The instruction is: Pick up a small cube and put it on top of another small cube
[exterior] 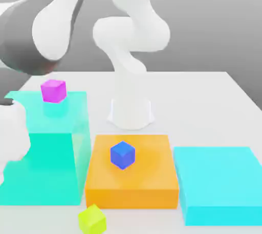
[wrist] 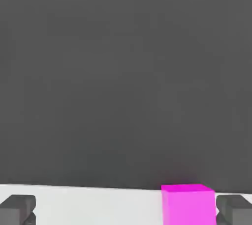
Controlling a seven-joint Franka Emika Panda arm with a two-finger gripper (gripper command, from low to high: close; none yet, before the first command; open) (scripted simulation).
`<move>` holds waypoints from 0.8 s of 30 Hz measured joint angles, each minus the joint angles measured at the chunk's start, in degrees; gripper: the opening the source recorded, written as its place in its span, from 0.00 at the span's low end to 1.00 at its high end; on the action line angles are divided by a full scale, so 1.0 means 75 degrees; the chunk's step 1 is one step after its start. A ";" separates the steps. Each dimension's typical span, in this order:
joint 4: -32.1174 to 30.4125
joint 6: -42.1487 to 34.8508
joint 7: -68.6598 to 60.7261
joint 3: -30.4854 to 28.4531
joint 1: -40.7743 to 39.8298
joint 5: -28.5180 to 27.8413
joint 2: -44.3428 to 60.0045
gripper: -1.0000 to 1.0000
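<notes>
The end effector (wrist: 126, 210) has its two fingers (wrist: 18, 209) wide apart and they clamp nothing. In the hand view the vivid magenta cube (wrist: 188, 204) stands on the white desk (wrist: 88, 204) between them, but just beside one finger and well apart from the other. So the step in hand seems to be the grasp, and it is not yet ready. I would shift the end effector sideways until the cube sits in the middle, because closing now would probably push the cube along the desk or turn it. The cube also shows low in the hand view, so the fingers may need to reach further over it before they close.

In the exterior view the lime cube (exterior: 92, 219) rests on the desk just in front of the orange block (exterior: 131, 177), near that block's front corner on the exterior view's left. The tall teal block (exterior: 48, 151) stands close behind it and carries a paler purple-pink cube (exterior: 53, 90); a blue cube (exterior: 123, 155) lies on the orange block; a low cyan block (exterior: 220, 184) is on the exterior view's right. The room beside the lime cube is narrow toward the blocks, and I cannot tell where the desk's near edge runs. I judge that a high lift and a straight descent from above is safest, with a gentle release.
</notes>
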 joint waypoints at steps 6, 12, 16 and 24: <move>0.0452 0.0337 -0.0728 0.0087 -0.0660 0.0072 0.1599 0.50; 0.0657 0.0871 -0.0918 0.0342 -0.0899 0.0289 0.2396 0.00; 0.0670 0.0895 -0.0943 0.0349 -0.0908 0.0317 0.2445 0.00; -0.0673 0.0480 -0.0143 0.0022 0.0166 -0.0378 0.0620 0.00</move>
